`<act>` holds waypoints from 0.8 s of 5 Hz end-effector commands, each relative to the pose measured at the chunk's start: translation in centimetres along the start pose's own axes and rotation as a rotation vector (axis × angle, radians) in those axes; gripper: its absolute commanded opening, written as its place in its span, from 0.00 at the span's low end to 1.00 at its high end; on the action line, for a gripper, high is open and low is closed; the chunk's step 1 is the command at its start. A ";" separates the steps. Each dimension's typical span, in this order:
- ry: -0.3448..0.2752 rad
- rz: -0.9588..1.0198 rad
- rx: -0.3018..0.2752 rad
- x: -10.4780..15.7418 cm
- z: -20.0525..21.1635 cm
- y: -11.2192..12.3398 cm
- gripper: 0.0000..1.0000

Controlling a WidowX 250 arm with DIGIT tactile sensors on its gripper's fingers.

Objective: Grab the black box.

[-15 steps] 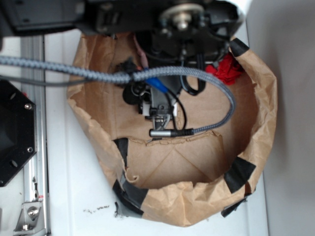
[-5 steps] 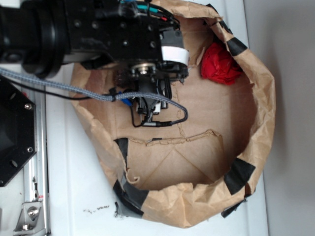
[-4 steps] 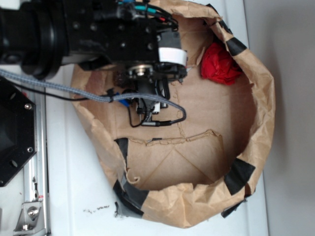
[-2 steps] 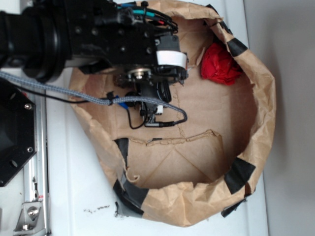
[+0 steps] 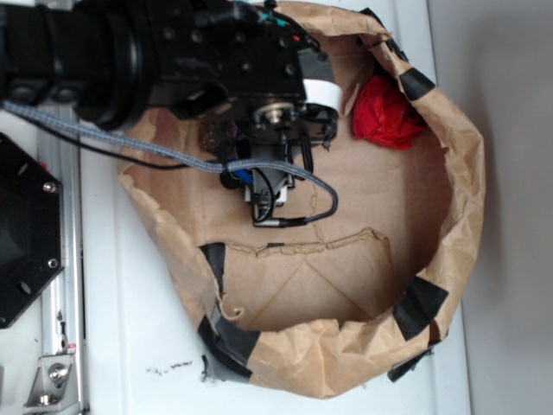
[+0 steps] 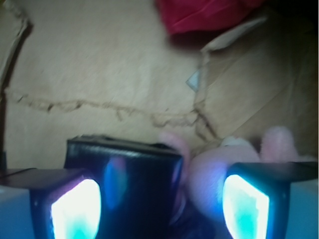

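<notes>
Both fingers of the wide-spread pincer [image 6: 159, 206] flank the black box [image 6: 129, 184], nearer the left finger.

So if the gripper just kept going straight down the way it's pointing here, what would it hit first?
Most likely the black box: in the wrist view it lies between the open jaws of the gripper, toward the left one. The pink plush toy presses against the box beside the right jaw and might be touched too; depth is unclear.

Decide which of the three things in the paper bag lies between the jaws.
The black box. The pink toy sits mostly beside it, and the red cloth lies far off.
</notes>
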State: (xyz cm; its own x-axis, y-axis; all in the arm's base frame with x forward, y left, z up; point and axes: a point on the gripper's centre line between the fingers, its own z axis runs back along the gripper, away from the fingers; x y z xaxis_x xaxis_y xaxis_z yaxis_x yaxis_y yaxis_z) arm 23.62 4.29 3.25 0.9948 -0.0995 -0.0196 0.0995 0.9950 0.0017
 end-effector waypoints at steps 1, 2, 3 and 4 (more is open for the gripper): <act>0.007 -0.145 -0.045 -1.8 0.2 -2.9 1.00; -0.019 -0.155 -0.055 -1.4 0.2 -3.9 1.00; -0.035 -0.150 -0.070 -0.8 0.4 -4.5 1.00; -0.044 -0.115 -0.079 0.0 0.9 -4.3 1.00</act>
State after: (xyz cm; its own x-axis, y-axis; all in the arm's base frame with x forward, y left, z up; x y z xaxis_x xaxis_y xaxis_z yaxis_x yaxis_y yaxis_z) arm 22.47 0.47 3.25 0.9809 -0.1942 -0.0107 0.1926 0.9774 -0.0871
